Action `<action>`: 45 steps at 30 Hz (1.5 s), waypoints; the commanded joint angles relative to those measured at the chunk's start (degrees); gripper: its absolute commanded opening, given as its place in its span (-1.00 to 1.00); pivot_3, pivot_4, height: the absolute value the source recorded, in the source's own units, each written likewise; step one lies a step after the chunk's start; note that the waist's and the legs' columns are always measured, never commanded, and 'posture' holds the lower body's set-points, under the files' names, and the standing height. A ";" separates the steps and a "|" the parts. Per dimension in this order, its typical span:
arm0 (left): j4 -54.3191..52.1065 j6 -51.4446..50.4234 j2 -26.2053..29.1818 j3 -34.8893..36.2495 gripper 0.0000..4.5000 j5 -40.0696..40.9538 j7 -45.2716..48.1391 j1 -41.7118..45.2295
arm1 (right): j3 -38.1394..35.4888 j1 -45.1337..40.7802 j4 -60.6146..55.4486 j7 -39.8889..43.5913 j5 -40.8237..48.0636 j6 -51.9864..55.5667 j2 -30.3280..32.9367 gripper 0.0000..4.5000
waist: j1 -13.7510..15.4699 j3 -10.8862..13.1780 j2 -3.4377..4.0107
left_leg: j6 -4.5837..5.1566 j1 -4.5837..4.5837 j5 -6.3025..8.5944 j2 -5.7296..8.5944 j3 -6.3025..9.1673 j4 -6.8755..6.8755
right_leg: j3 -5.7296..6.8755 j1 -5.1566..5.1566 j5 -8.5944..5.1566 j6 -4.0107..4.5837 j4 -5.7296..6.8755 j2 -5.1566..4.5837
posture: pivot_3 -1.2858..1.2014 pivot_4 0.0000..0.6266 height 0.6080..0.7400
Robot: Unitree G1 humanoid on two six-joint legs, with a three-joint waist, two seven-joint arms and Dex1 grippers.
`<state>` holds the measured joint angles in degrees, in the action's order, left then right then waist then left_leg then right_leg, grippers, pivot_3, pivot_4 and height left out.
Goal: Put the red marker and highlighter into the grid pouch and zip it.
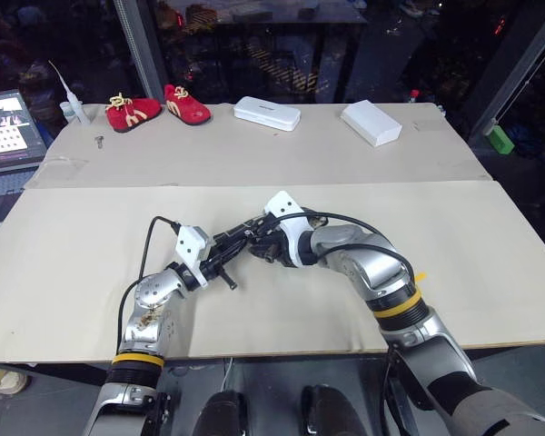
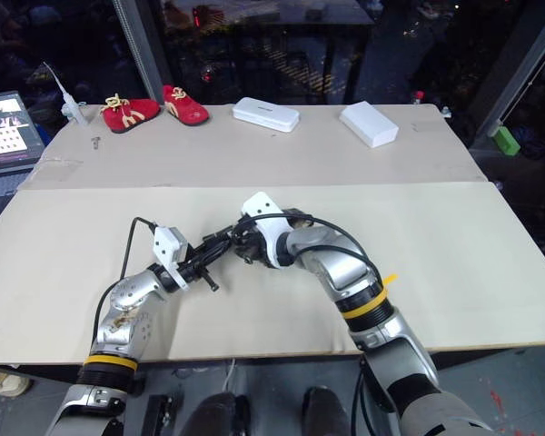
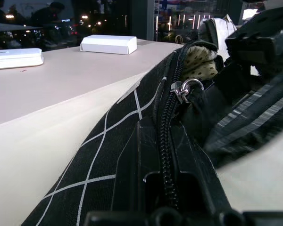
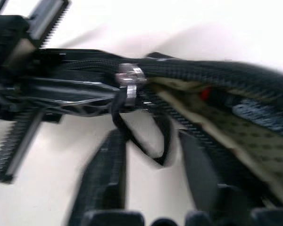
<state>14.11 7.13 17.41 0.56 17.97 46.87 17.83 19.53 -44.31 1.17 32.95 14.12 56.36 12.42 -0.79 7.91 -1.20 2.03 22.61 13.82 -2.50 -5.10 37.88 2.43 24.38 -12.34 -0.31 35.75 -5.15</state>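
The pouch, black woven fabric with thin white grid lines, hung above the tan counter, its end pinched in the left fingers. Its toothed zipper gaped over a dotted cream lining. The right fingers stood spread around the pull loop. Far behind lay two white cases and red shoes.

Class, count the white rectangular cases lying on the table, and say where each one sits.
2. One white case lies at the far edge near the middle, right of the red shoes. The other white case lies further right along that edge. None seems hidden.
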 commanded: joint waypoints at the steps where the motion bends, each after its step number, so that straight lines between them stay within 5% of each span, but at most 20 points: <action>1: -1.13 0.94 -0.17 0.06 -1.00 -0.07 0.11 0.39 | -0.32 -1.34 -1.96 1.61 -0.27 -2.17 1.08 -0.99 | 0.01 0.00 0.00 | 0.00 0.00 0.00 0.00 0.00 0.00 | 0.00 0.00 0.00 0.00 0.00 0.00 | 0.03 -0.52 1.00; 10: -1.88 0.80 -0.27 0.06 -1.00 -0.13 -0.36 -0.04 | -0.65 0.20 -5.87 3.72 -0.51 -0.90 5.42 -0.99 | 0.01 0.00 0.00 | 0.00 0.01 0.00 0.00 0.02 0.00 | 0.01 0.00 0.00 0.00 -0.01 0.00 | 0.03 -0.52 1.00; 15: -2.22 0.65 -0.12 0.14 -1.00 -0.03 -0.55 -0.46 | -3.91 5.19 -14.91 11.35 1.74 -0.78 19.83 -0.99 | 0.77 0.00 0.00 | 0.00 0.13 0.00 0.03 0.10 0.00 | 0.12 0.00 -0.01 -0.02 -0.13 -0.06 | 0.03 -0.52 1.00; 22: -2.68 0.49 0.25 0.22 -1.00 0.03 -0.68 -1.02 | -7.12 8.71 -12.70 14.10 0.07 -5.05 30.50 -0.99 | 0.32 0.01 -0.01 | 0.05 0.21 0.03 0.00 0.13 0.00 | 0.13 -0.01 0.03 -0.06 -0.40 0.04 | 0.03 -0.52 1.00; 37: -2.94 0.53 0.52 0.26 -1.00 -0.03 -0.60 -1.13 | -9.64 7.90 -2.25 13.04 -2.36 -11.67 31.69 -0.99 | 0.44 0.01 -0.02 | 0.05 0.24 0.03 0.01 0.09 0.00 | 0.08 -0.02 0.05 -0.09 -0.50 0.03 | 0.03 -0.52 1.00; 45: -4.93 -0.54 0.59 -0.32 -1.00 -0.04 -1.20 -1.24 | -12.70 9.84 -3.96 18.05 3.58 -8.69 31.28 0.13 | 0.70 0.01 -0.02 | 0.05 0.24 0.03 -0.01 0.09 0.00 | 0.07 -0.03 0.06 -0.10 -0.53 0.04 | 0.03 -0.52 1.00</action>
<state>11.92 7.04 17.97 0.15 17.87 46.01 16.41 10.09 -34.29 -1.41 50.51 15.77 45.96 43.58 -0.10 7.92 -1.22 2.08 22.85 13.85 -2.50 -5.00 37.88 2.51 24.34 -12.28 -0.41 35.23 -5.11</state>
